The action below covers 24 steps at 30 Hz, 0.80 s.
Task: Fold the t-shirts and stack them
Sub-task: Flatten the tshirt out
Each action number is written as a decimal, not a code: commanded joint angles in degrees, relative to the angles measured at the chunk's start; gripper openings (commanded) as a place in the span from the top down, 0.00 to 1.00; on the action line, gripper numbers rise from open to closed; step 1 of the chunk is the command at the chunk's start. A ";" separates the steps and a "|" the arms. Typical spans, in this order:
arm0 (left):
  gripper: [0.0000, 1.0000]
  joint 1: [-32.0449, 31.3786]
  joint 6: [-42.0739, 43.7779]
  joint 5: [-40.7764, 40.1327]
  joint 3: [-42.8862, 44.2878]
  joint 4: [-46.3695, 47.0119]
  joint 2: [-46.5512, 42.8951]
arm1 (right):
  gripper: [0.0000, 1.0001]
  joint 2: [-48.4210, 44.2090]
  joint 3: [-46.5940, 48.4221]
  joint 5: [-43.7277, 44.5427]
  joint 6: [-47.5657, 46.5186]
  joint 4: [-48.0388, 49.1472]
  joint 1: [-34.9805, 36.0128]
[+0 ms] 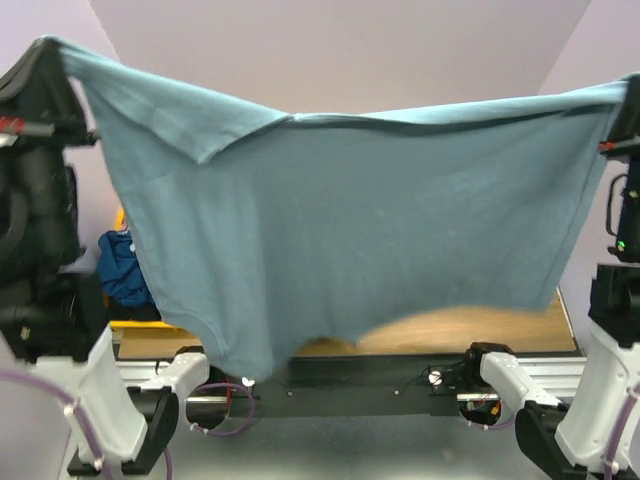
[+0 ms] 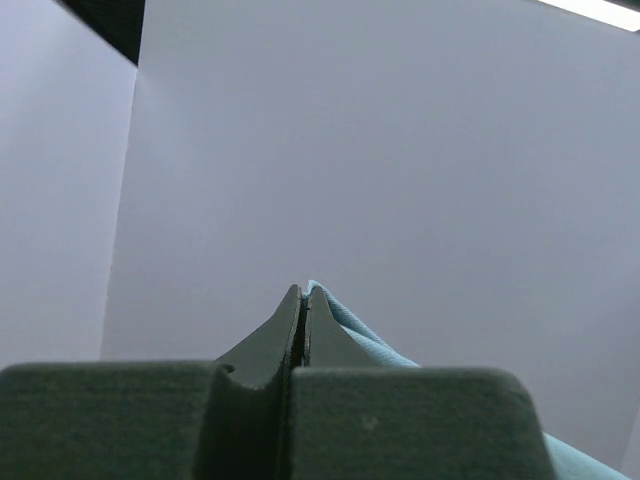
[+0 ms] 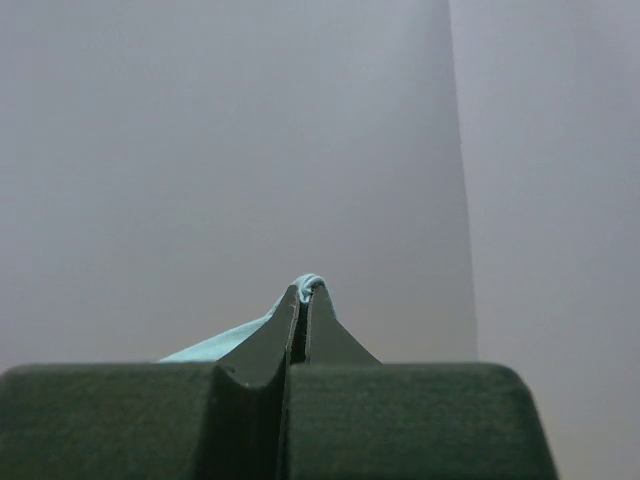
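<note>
The light blue-grey t-shirt (image 1: pixel 350 230) hangs spread wide in the air, stretched between both raised arms and hiding most of the table. My left gripper (image 1: pixel 45 45) is shut on its top left corner; in the left wrist view (image 2: pixel 304 292) cloth (image 2: pixel 365 335) pokes out between the closed fingertips. My right gripper (image 1: pixel 630 85) is shut on the top right corner; the right wrist view (image 3: pixel 305 288) shows a bunched bit of cloth (image 3: pixel 310 281) pinched at the tips. The dark navy t-shirt (image 1: pixel 122 268) lies crumpled at the left, partly hidden. The pink patterned shirt is out of view.
A yellow bin (image 1: pixel 135 324) edge shows at the left under the navy shirt. The wooden table (image 1: pixel 470 330) shows below the hanging shirt's hem. Both wrist views face plain pale walls.
</note>
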 commanded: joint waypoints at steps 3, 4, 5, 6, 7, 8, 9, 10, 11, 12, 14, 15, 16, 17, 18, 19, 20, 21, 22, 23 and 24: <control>1.00 0.54 3.57 3.37 -5.28 -0.34 11.59 | 0.99 7.26 -5.13 -2.01 0.03 -1.31 -0.53; 1.00 0.54 3.57 4.77 -8.08 0.63 14.38 | 0.99 9.52 -6.26 -1.84 0.82 -1.30 -0.52; 1.00 0.54 3.48 6.44 -9.41 1.59 15.81 | 0.99 10.50 -7.49 -1.58 0.91 -1.22 -0.52; 1.00 0.54 3.39 7.15 -10.56 3.25 17.47 | 0.99 11.55 -10.55 -1.14 1.44 -1.04 -0.61; 1.00 0.45 3.22 7.86 -11.61 4.05 20.97 | 0.99 13.91 -12.41 0.52 2.05 -0.69 -0.53; 1.00 0.37 3.22 8.65 -13.80 4.85 22.74 | 0.99 15.16 -14.34 1.32 3.28 0.01 -0.61; 1.00 -0.24 3.30 9.52 -14.78 6.42 26.68 | 0.99 16.73 -18.54 1.94 3.64 1.75 -0.53; 1.00 -0.25 3.74 9.62 -15.57 6.96 28.98 | 0.99 19.45 -20.50 3.16 4.07 2.73 -0.52; 1.00 -2.08 4.26 9.79 -16.28 7.14 31.27 | 0.99 21.21 -22.78 3.70 5.04 5.44 -0.52; 1.00 -2.71 4.53 9.80 -16.37 7.05 36.16 | 0.99 22.71 -24.80 4.22 5.57 7.03 -0.52; 1.00 -3.32 4.62 10.14 -16.37 6.96 41.11 | 0.99 27.96 -30.43 5.63 6.88 12.02 -0.61; 1.00 -3.67 4.36 10.50 -16.20 6.96 45.83 | 0.99 29.83 -31.84 5.98 7.15 13.71 -0.61; 1.00 -3.85 4.10 11.28 -15.85 7.14 48.23 | 0.99 32.20 -33.94 6.42 7.42 15.03 -0.53; 1.00 -3.85 3.75 11.73 -15.50 7.23 50.43 | 0.99 34.39 -34.40 6.60 7.33 15.48 -0.52; 1.00 -3.85 2.87 11.99 -15.14 7.23 54.54 | 0.99 39.29 -34.66 6.78 7.33 18.44 -0.52; 1.00 -3.77 2.60 12.52 -14.79 7.23 56.41 | 0.99 41.69 -34.40 6.86 7.16 18.82 -0.52; 1.00 -3.85 1.90 13.13 -14.09 7.57 59.30 | 0.99 46.24 -33.27 7.13 6.55 19.17 -0.52; 1.00 -3.85 1.64 13.57 -14.09 7.93 60.54 | 0.99 48.20 -32.74 7.13 6.11 19.35 -0.61; 1.00 -3.85 1.29 14.18 -13.91 8.45 61.60 | 0.99 49.87 -31.25 7.22 5.40 19.61 -0.70; 1.00 -3.85 1.02 14.19 -13.74 8.46 62.57 | 0.99 51.89 -31.24 7.30 5.05 19.61 -0.70; 1.00 -3.77 0.41 14.63 -13.65 8.63 64.14 | 0.99 54.86 -29.76 7.30 4.96 19.87 -0.79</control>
